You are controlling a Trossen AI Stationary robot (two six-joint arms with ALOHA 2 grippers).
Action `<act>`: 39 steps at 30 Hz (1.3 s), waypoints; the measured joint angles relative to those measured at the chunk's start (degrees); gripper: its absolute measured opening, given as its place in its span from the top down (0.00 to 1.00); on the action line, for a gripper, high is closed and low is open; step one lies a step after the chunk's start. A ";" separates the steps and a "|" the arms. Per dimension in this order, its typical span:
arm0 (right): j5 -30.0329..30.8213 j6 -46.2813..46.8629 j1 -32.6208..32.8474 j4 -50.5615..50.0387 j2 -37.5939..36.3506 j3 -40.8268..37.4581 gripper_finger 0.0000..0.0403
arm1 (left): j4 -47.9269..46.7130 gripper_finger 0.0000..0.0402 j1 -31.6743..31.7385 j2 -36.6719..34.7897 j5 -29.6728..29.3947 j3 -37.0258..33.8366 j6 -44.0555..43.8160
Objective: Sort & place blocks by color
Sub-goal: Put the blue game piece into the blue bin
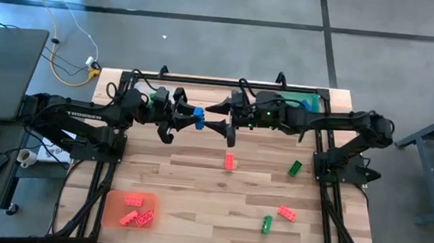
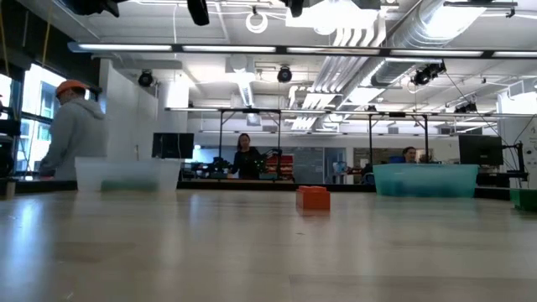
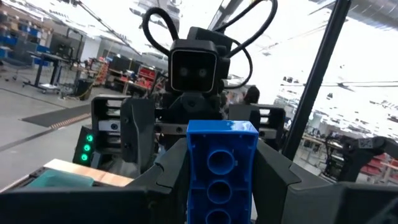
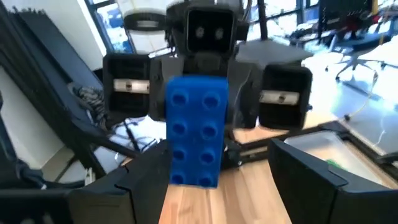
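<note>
1. Wooden worktop [image 1: 197, 182] carries scattered red and green blocks [image 1: 230, 162].
2. Left hand [image 1: 189, 118] clamped on blue block [image 1: 198, 118], midair, 12 o'clock of worktop centre.
3. Right hand [image 1: 216, 115] fingers apart, facing blue block from 3 o'clock.

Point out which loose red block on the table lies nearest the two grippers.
The red block just below the grippers, near mid-table. The other loose red block lies farther toward the front right; the remaining reds sit in the orange tray.

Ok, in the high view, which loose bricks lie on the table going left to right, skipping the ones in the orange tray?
red brick → low green brick → red brick near it → upper green brick.
</note>
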 joint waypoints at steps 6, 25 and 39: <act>-1.53 1.40 0.00 2.41 1.90 0.01 0.38 | -0.39 0.74 0.00 0.04 -0.10 0.00 0.46; -0.11 3.39 -0.04 6.69 3.75 0.04 0.38 | -0.33 0.74 0.00 1.30 -3.60 0.00 -0.36; -3.20 6.04 -0.32 6.17 4.90 0.01 0.64 | -0.43 0.74 -0.02 1.26 -3.90 0.00 -0.19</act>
